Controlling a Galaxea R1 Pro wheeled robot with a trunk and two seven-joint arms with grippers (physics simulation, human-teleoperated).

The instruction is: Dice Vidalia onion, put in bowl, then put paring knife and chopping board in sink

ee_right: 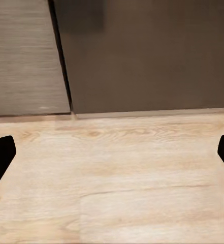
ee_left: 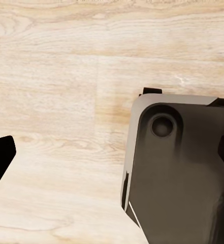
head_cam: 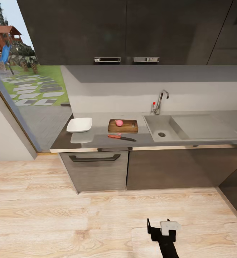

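The pink Vidalia onion [head_cam: 119, 123] rests on the dark-brown chopping board [head_cam: 129, 127] on the grey countertop [head_cam: 97, 139]. Just in front of the board lies the paring knife [head_cam: 121, 137], orange-red handle to the left. Left of the board sits the white square bowl [head_cam: 79, 124], and to the right is the sink [head_cam: 160, 126], its basin holding nothing. My right gripper [head_cam: 158, 226] [ee_right: 112, 152] hangs low over the floor, far from the counter, fingers wide apart and holding nothing. In the left wrist view, the left gripper [ee_left: 112, 157] is open over the floor beside my dark base [ee_left: 178, 173].
A chrome tap [head_cam: 160, 101] stands behind the sink, and a drainboard [head_cam: 204, 126] lies to its right. Dark cabinets [head_cam: 161, 168] and a handled drawer [head_cam: 95, 157] sit under the counter, with wall cabinets above. Wooden floor [head_cam: 61, 222] stretches between me and the counter. A glass door [head_cam: 25, 93] is at left.
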